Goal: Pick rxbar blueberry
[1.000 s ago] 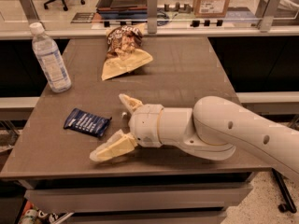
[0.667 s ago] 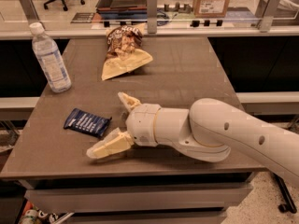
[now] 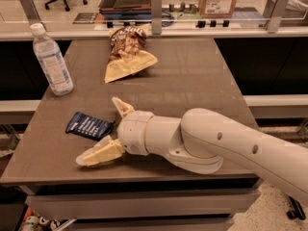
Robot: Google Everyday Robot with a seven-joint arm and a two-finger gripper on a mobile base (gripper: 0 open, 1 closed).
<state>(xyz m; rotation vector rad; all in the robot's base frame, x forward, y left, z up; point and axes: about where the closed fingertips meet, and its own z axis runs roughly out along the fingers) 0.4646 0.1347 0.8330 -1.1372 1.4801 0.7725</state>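
Near the front left corner of the flat brown tabletop [image 3: 192, 76] lies the rxbar blueberry [image 3: 90, 125], a small flat dark navy wrapper with white lettering. The cream-coloured two-finger gripper [image 3: 98, 131] sits low over the table at the bar's right end, its pincer spread wide. One finger [image 3: 122, 108] points behind the bar and the other [image 3: 100, 153] reaches leftward in front of it, so the bar's right end lies between them. Contact with the wrapper cannot be told. The thick cream arm [image 3: 231, 143] enters from the lower right. A clear plastic water bottle with a white cap [image 3: 52, 61] stands upright at the left edge. A crumpled tan-and-brown snack bag [image 3: 127, 54] lies toward the far side, well apart from the bar.
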